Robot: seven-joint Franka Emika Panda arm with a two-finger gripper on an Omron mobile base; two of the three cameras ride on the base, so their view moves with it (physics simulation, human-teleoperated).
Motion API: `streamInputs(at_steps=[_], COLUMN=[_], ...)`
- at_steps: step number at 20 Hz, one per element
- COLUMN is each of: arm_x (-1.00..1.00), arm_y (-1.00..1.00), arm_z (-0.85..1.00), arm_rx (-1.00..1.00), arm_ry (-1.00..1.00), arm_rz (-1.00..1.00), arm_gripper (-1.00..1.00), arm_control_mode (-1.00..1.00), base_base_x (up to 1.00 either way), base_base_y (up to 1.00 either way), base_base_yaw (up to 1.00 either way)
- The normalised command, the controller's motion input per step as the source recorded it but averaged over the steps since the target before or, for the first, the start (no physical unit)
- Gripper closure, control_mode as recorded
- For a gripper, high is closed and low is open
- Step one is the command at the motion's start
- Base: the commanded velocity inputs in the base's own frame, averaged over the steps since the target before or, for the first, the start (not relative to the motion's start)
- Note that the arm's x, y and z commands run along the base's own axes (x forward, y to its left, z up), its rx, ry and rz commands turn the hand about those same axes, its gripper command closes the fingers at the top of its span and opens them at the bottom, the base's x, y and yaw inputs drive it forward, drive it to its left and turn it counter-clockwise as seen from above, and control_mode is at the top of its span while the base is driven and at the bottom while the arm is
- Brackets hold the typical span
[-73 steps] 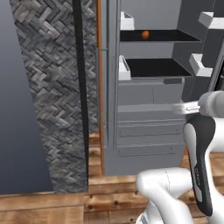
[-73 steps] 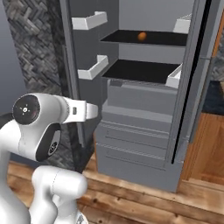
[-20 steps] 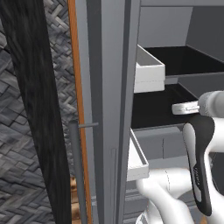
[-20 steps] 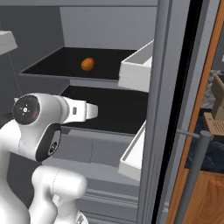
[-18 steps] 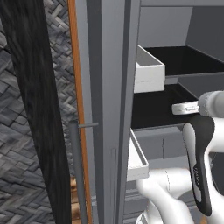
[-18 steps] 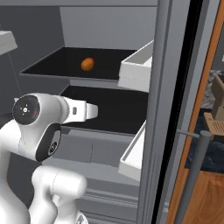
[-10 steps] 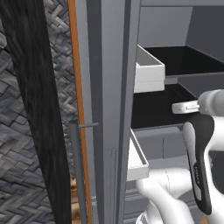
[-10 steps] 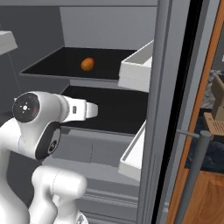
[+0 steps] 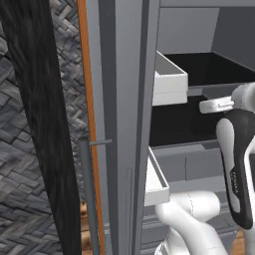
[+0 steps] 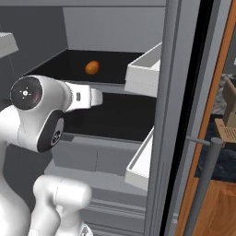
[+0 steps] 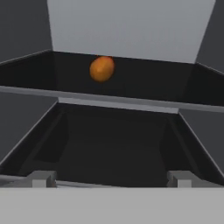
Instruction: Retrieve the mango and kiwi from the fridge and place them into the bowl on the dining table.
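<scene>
The fridge (image 9: 124,99) stands open close in front of me, its right door edge (image 10: 173,115) running up the right base view. An orange mango (image 10: 92,67) lies on the upper black shelf (image 11: 153,83), left of centre and well back; the hand view has the mango (image 11: 102,68) above and ahead of my gripper (image 11: 111,179). The gripper is open with nothing between its fingertips (image 11: 41,178), level with the lower shelf (image 11: 113,144). The kiwi, the bowl and the dining table are out of view.
White door bins (image 9: 169,84) (image 10: 143,73) jut in from both open doors beside the shelves. Long bar handles (image 9: 87,194) (image 10: 205,175) stand on the door fronts. Grey drawers (image 10: 92,156) sit under the lower shelf. A dark woven wall (image 9: 30,149) is at left.
The base has driven up close to the fridge since the oldest frames. Over the last second the arm's upper part has risen a little; the mango has not moved.
</scene>
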Motion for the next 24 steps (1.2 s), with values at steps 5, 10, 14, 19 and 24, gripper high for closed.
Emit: streamInputs(at_steps=[5, 10, 14, 19, 24], arm_x=[0.19, 0.25, 0.39, 0.37, 0.25], arm_y=[0.21, 0.15, 0.03, 0.00, 0.06], arm_z=[0.42, 0.38, 0.05, 0.00, -0.07], arm_rx=[0.00, 0.00, 0.00, 0.02, 0.01], arm_ry=[0.00, 0.06, 0.05, 0.00, 0.00], arm_rz=[0.00, 0.00, 0.00, 0.00, 0.00], arm_gripper=[-1.00, -1.00, -1.00, -1.00, -1.00], arm_control_mode=[-1.00, -1.00, -1.00, -1.00, -1.00], base_base_x=[0.00, 0.00, 0.00, 0.00, 0.00], base_base_y=[0.00, 0.00, 0.00, 0.00, 0.00], base_base_yaw=[0.00, 0.00, 0.00, 0.00, 0.00])
